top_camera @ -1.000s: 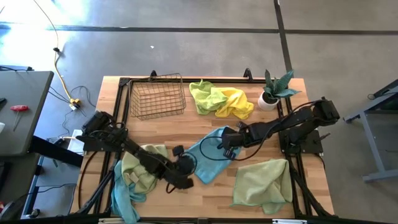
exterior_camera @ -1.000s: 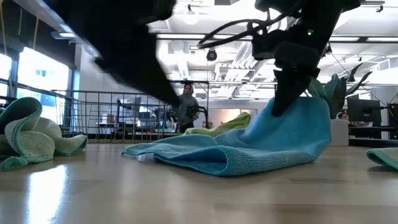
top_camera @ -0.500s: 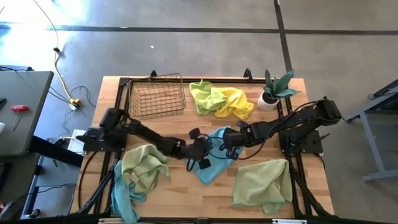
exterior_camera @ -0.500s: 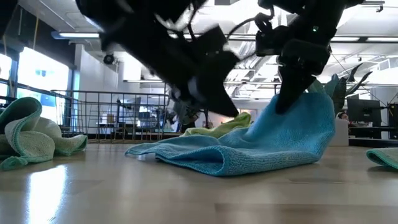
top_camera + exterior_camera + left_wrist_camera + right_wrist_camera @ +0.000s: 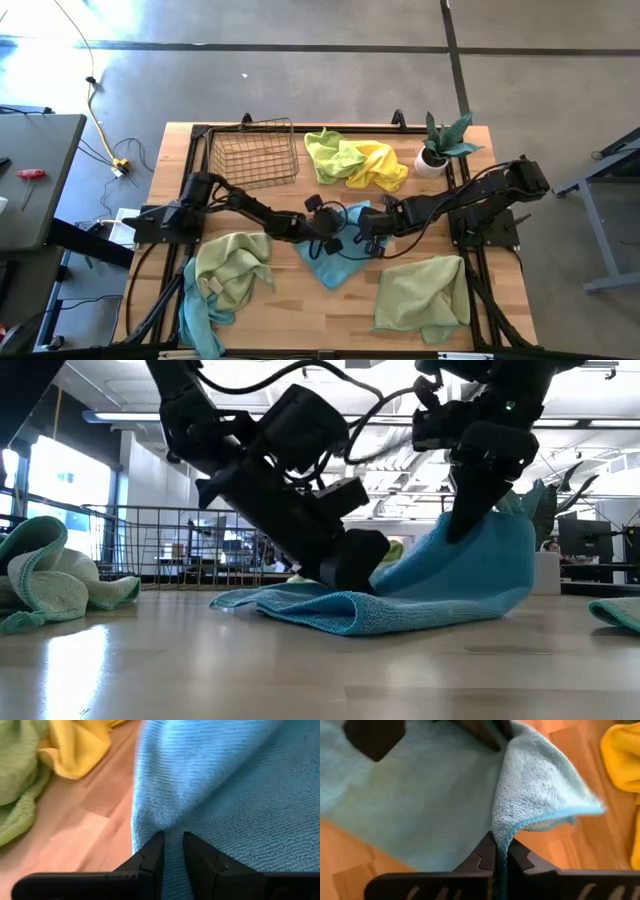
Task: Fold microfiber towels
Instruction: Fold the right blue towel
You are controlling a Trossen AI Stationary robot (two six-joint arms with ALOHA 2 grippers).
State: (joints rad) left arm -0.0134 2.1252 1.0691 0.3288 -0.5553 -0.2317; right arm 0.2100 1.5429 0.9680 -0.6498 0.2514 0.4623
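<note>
Left tool [image 5: 327, 238] now against blue towel [image 5: 335, 262], right tool [image 5: 366, 228] pinching its raised corner

Bright daylight overall, window glare at low view's left — wrist views softly blurred

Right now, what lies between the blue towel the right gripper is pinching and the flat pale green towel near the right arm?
In the high view, only bare wooden table separates the blue towel from the pale green towel.
</note>
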